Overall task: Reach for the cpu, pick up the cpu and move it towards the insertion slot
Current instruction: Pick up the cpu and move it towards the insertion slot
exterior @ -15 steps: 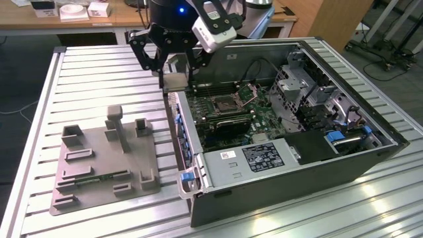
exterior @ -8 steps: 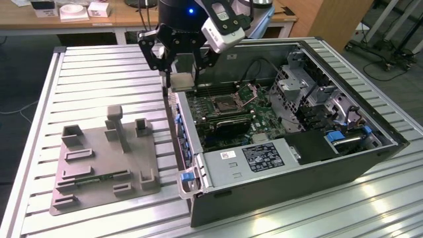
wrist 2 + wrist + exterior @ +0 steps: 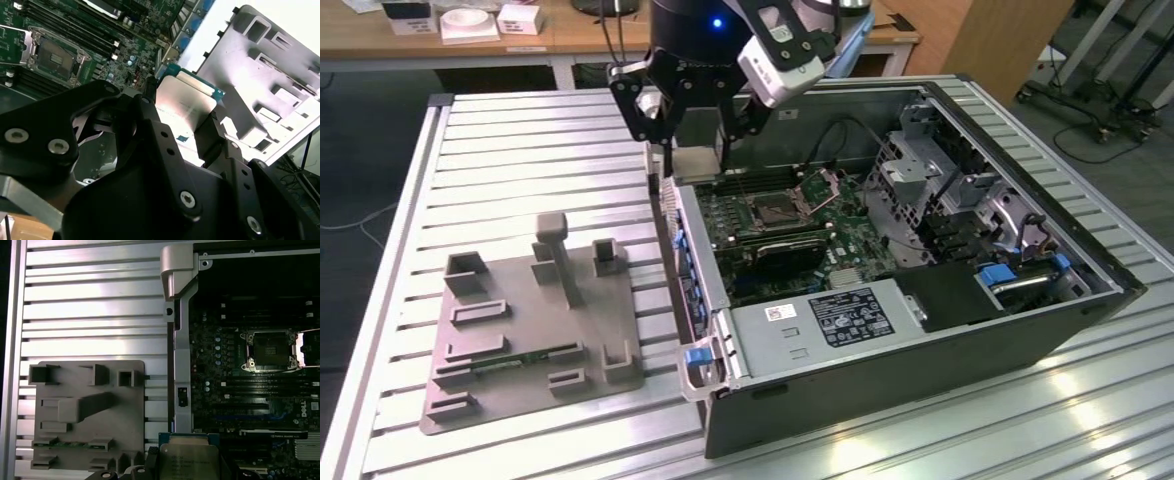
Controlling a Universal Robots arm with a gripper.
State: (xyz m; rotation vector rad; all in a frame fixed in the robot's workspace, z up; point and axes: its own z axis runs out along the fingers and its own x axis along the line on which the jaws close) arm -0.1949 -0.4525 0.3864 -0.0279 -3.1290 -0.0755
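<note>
End effector (image 3: 187, 127) grips cpu (image 3: 182, 102) flat, face up, above case edge.

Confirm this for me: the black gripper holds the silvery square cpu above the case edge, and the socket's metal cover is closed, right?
Not quite. The black gripper does hold the silvery square cpu, but the first wrist view shows the motherboard's square silver-framed insertion slot with its cover swung open, dark centre exposed.

Overhead light glares off the ribbed metal bench (image 3: 520, 140) in the exterior view and washes it white in the second wrist view. The open computer case (image 3: 240, 270) interior stays dim, and the near black pincer (image 3: 182, 127) looks soft.
</note>
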